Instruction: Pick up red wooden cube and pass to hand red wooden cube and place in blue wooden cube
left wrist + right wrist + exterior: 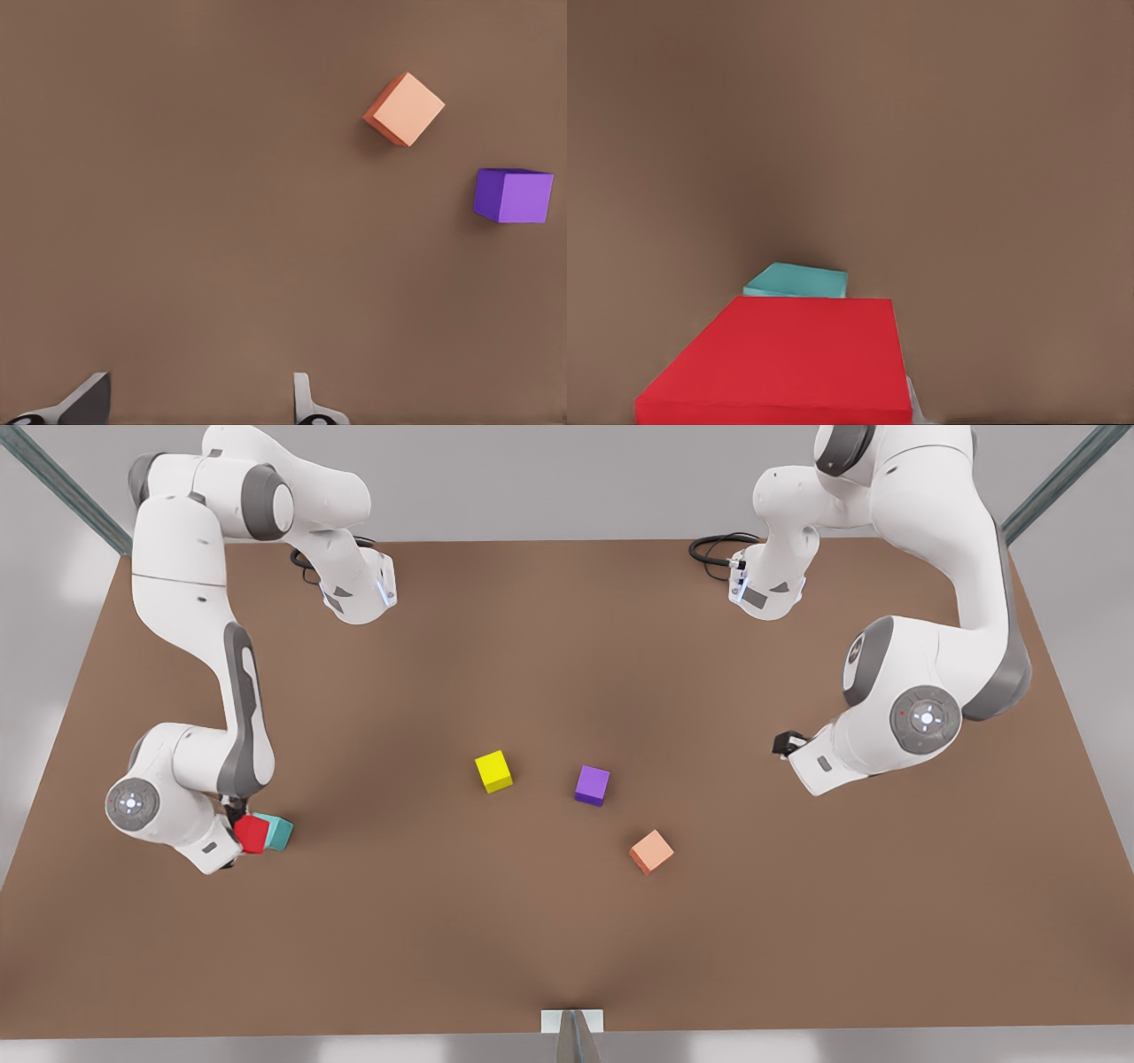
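The red wooden cube point(252, 833) sits in my right gripper point(239, 834) at the front view's left, tilted and held just over the table. Right behind it, touching or nearly so, lies the teal blue wooden cube point(281, 832). The right wrist view has the red wooden cube point(784, 359) close up with the blue wooden cube point(799, 282) peeking past its far edge, and a sliver of one fingertip point(913, 404) beside it. My left gripper point(785, 743) waits open at the front view's right, and between its fingers point(199, 403) there is nothing but bare table.
A yellow cube point(493, 771), a purple cube point(592, 786) and a salmon-orange cube point(652, 852) lie loose mid-table. The left wrist view looks toward the orange cube point(406, 109) and the purple cube point(514, 195). The brown table point(567, 939) is bordered by metal struts at the corners.
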`<control>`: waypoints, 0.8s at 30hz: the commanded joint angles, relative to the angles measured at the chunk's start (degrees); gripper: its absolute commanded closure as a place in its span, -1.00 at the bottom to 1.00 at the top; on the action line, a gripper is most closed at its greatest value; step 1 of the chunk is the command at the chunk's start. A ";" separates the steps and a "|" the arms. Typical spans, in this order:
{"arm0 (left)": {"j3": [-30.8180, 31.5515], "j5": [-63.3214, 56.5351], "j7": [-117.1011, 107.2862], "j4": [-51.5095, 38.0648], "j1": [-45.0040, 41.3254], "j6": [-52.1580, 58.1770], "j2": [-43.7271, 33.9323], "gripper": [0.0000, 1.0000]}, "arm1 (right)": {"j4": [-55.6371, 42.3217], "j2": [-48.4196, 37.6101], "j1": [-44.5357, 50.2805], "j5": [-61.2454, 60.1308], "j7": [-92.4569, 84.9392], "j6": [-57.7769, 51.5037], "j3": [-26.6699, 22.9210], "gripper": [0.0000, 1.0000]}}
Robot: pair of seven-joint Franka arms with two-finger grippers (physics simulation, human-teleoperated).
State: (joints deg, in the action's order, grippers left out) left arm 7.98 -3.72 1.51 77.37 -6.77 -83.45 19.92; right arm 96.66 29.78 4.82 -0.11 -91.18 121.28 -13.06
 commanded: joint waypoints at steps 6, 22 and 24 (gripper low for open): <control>0.02 0.11 -3.62 0.06 0.00 0.83 0.21 -1.00 | 8.28 -1.21 0.01 -1.47 17.53 11.53 -0.91 0.11; 0.02 0.11 -3.71 -0.03 0.00 0.74 0.91 -1.00 | 12.41 -1.65 -0.69 -2.00 17.53 14.08 -0.91 -1.00; 0.02 0.11 -3.71 -0.03 0.00 0.83 0.91 -1.00 | 12.41 -1.56 -0.60 -2.53 17.53 14.16 -0.82 -1.00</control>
State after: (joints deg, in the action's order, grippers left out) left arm 7.98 -3.57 -1.21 77.37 -6.77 -82.68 20.90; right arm 109.08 28.24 4.21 -2.21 -78.44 134.78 -13.89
